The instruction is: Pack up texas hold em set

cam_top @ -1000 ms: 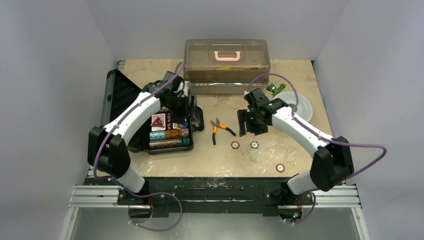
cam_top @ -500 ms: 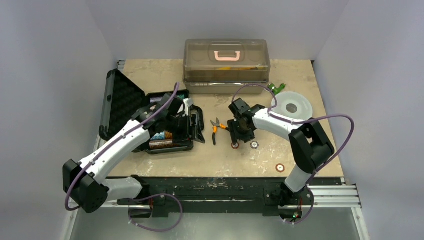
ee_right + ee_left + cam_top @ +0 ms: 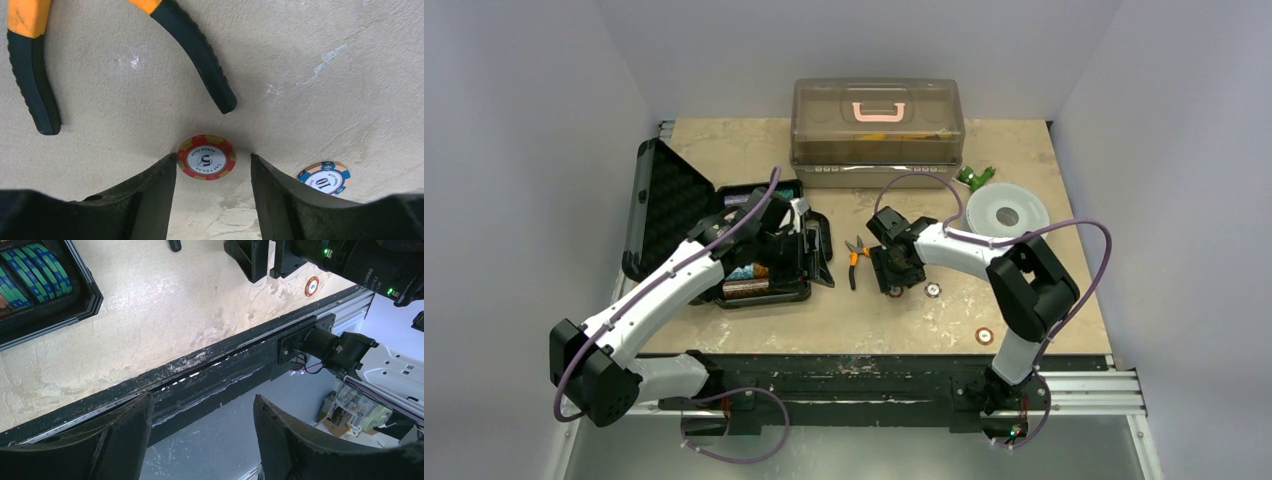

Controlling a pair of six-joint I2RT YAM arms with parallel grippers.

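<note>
Red 5 chip (image 3: 206,157) is framed by the parted, empty right gripper (image 3: 213,167); fingers (image 3: 145,200) should be grounded on the tabletop (image 3: 300,60) before closing.

The worktop (image 3: 310,65) was mottled beige with pale scuffs. At lower centre of the right wrist view, the red chip (image 3: 206,157) had yellow blocks on its rim and a white middle with a dark 5. At lower right, the blue chip (image 3: 324,177) had peach rim blocks and a white middle marked 10. The pliers (image 3: 30,65) at upper left had orange handles with black ends. In the left wrist view's upper left, a row of chips (image 3: 37,270) was teal striped with green, in a black case (image 3: 664,195). In the top view the box (image 3: 877,120) was see-through brown with a pink handle.
</note>
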